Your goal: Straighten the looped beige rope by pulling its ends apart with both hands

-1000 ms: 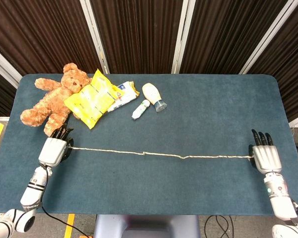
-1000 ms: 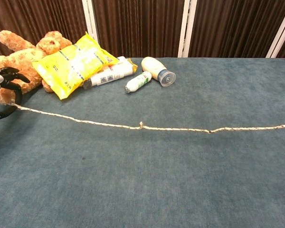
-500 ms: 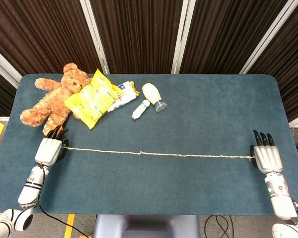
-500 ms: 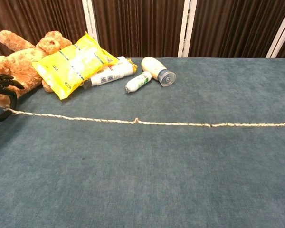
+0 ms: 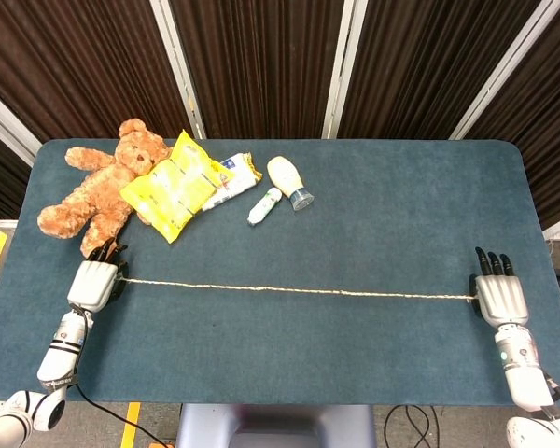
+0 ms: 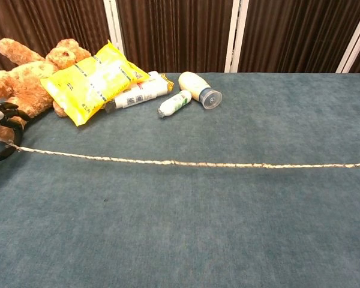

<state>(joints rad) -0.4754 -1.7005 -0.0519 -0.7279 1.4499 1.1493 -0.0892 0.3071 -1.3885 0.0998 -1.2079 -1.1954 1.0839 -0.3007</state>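
One blue-grey carpeted worktop [image 5: 355, 233] with rounded corners, backed by dark brown curtains. One thin beige twisted rope [image 5: 299, 290], stretched in a nearly straight line across the front half of the worktop, running from the left robot hand to the right robot hand, held taut just above the surface. One brown plush teddy bear [image 5: 98, 187] sprawled at the rear left corner. One yellow crinkled snack bag [image 5: 173, 185] leaning partly over the bear's side. One white-and-blue wrapped packet [image 5: 231, 177] tucked under the bag's right edge. Two bottles on their sides just right of the packet: one cream squeeze bottle with a grey cap [image 5: 288, 180] and one small white bottle [image 5: 263, 205], close together. Left robot hand [image 5: 95, 282], white-backed with black fingers curled in, pinching the rope's left end near the bear's foot. Right robot hand [image 5: 499, 294], fingers close together and pointing away, at the rope's right end, apparently gripping it; grasp itself hidden beneath the palm.
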